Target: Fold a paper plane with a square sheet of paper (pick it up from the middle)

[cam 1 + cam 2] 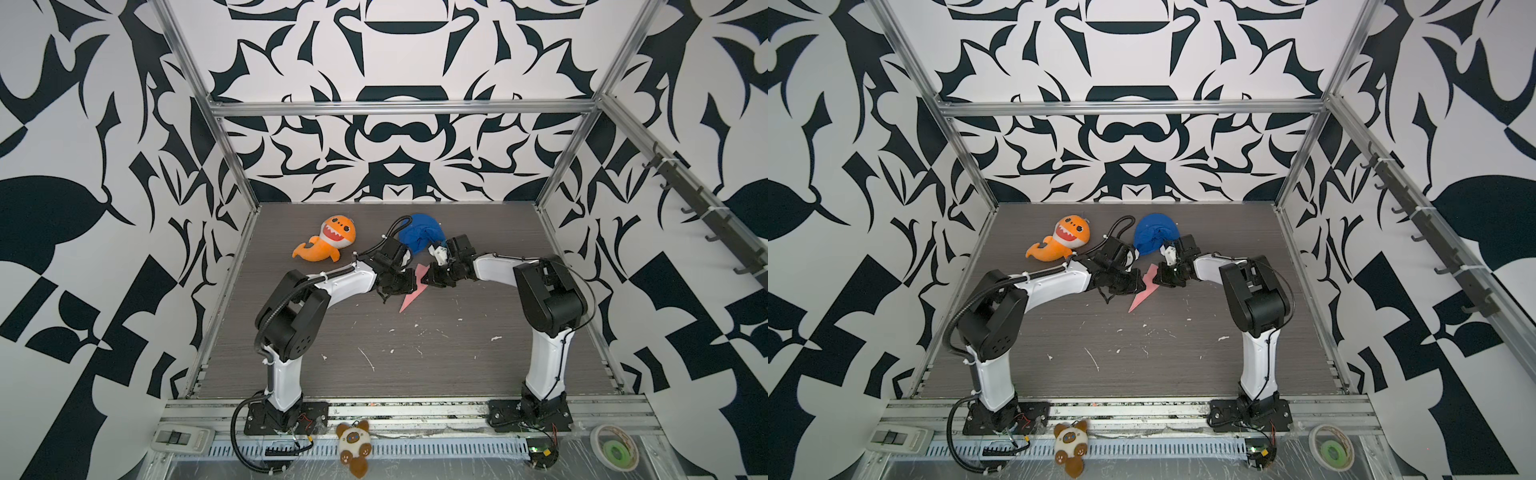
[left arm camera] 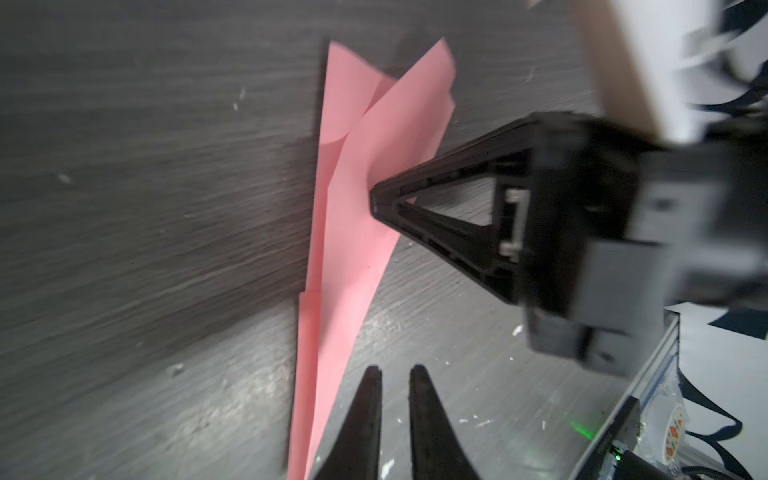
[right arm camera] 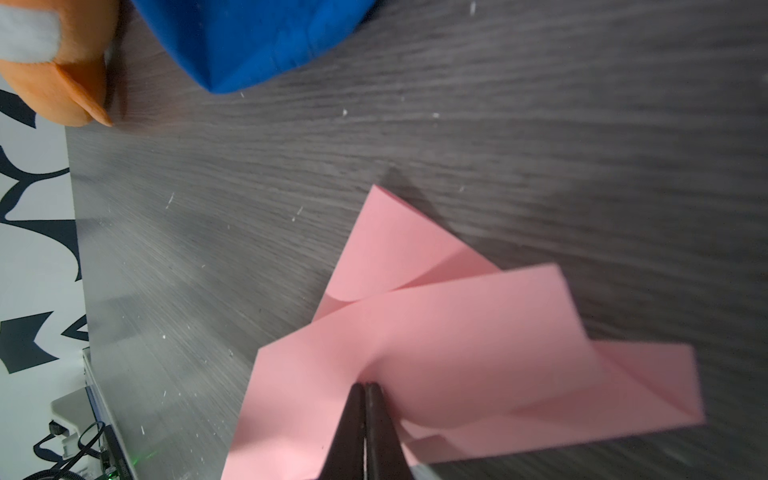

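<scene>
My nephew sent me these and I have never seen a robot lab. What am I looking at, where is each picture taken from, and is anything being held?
These are two robot arms bolted to the front of a grey table, each ending in a two-fingered gripper. The two wide pictures come from one camera overhead and show nearly the same scene. The two close-ups come from a camera on each arm's wrist. On the table lie a pink paper folded into a long pointed shape, an orange shark plush and a blue cloth. The right gripper is shut with its tips on the paper; whether it pinches a layer or only presses, I cannot tell. The left gripper stands slightly open just beside the paper and holds nothing.
</scene>
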Controlling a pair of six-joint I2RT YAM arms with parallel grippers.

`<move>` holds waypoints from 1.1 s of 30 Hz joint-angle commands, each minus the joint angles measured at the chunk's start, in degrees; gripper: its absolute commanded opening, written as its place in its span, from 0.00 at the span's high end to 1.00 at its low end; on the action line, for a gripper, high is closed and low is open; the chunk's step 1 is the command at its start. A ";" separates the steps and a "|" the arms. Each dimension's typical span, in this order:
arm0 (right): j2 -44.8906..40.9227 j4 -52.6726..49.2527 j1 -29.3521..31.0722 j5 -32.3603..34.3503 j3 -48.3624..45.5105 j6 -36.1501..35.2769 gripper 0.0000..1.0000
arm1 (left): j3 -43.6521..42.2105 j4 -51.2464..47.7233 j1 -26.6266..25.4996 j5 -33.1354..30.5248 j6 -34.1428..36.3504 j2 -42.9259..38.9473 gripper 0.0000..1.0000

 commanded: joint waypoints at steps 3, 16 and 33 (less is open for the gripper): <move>1.34 -4.30 -0.08 4.12 -0.12 -0.86 0.91 | 2.13 -2.13 -0.13 1.03 -2.33 4.11 0.87; 1.85 -5.36 -0.15 5.12 0.23 -0.81 0.91 | -2.53 -6.19 -0.09 -0.77 -4.70 4.16 0.89; 2.37 -6.85 -0.15 7.10 0.64 -1.11 0.92 | -9.70 -9.46 -0.14 -1.14 -7.53 -0.40 0.89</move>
